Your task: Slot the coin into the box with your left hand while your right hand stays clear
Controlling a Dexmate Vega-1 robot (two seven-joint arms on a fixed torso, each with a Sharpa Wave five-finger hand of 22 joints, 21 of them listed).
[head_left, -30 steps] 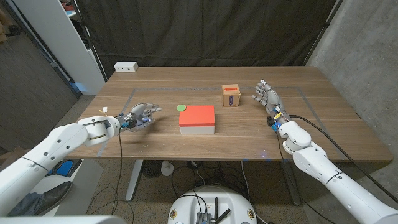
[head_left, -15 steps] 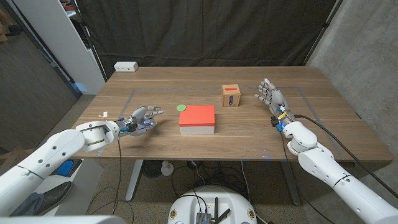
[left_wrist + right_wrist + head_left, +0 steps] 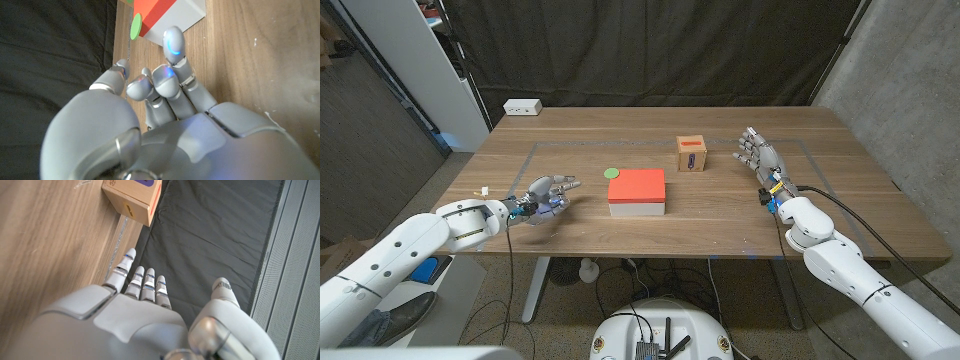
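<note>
A green coin (image 3: pixel 612 172) (image 3: pixel 135 26) lies flat on the back left corner of a white block with a red top (image 3: pixel 637 190) (image 3: pixel 159 14). A small cardboard box (image 3: pixel 692 154) (image 3: pixel 132 197) with a red slot stands further back right. My left hand (image 3: pixel 545 192) (image 3: pixel 155 115) hovers left of the red block, fingers loosely bent and pointing toward the coin, holding nothing. My right hand (image 3: pixel 760 158) (image 3: pixel 145 315) stands to the right of the cardboard box, fingers spread and apart from it.
A white power strip (image 3: pixel 522 106) sits at the table's back left corner. Faint tape lines (image 3: pixel 800 150) mark a rectangle on the wooden table (image 3: pixel 650 230). Black curtain hangs behind the table.
My left hand has drifted slightly toward the table's near edge. My right hand has shifted a little to the right, away from the cardboard box.
</note>
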